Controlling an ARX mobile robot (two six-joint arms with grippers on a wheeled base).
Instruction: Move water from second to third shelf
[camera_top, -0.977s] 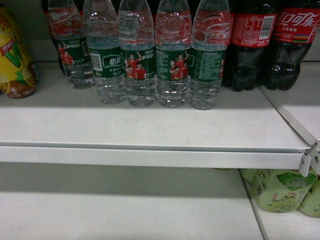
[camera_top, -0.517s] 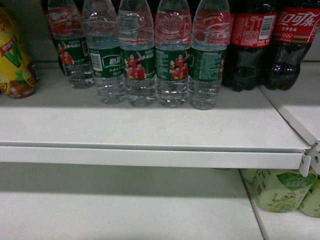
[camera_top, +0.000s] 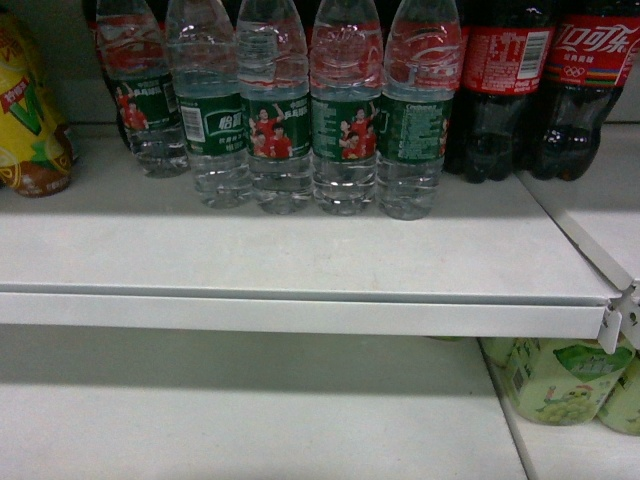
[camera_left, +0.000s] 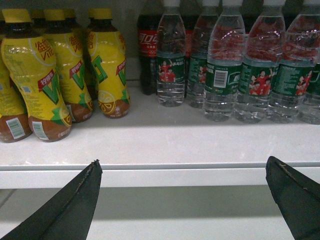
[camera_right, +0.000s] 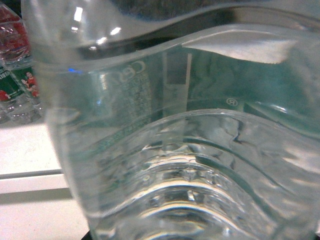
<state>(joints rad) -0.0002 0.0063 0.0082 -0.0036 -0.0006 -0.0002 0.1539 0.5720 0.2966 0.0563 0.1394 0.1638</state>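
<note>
A water bottle (camera_right: 190, 140) fills almost the whole right wrist view, pressed so close to the lens that only its clear ribbed wall and the back of its green label can be made out. Where it stands or hangs I cannot tell from that view, and the right gripper's fingers are hidden, so I cannot tell whether they pinch it.

More water bottles (camera_top: 345, 110) stand upright in a row on the white shelf (camera_top: 300, 255), their green labels touching or nearly so. Dark cola bottles (camera_top: 545, 90) stand just to their right, and yellow drink bottles (camera_left: 60, 70) stand to the left. Below, at the right, pale green bottles (camera_top: 555, 380) sit on the lower shelf (camera_top: 230, 420).

The left gripper (camera_left: 190, 200) hovers in front of the shelf edge, its two dark fingers (camera_left: 75, 205) spread wide apart with nothing between them.
</note>
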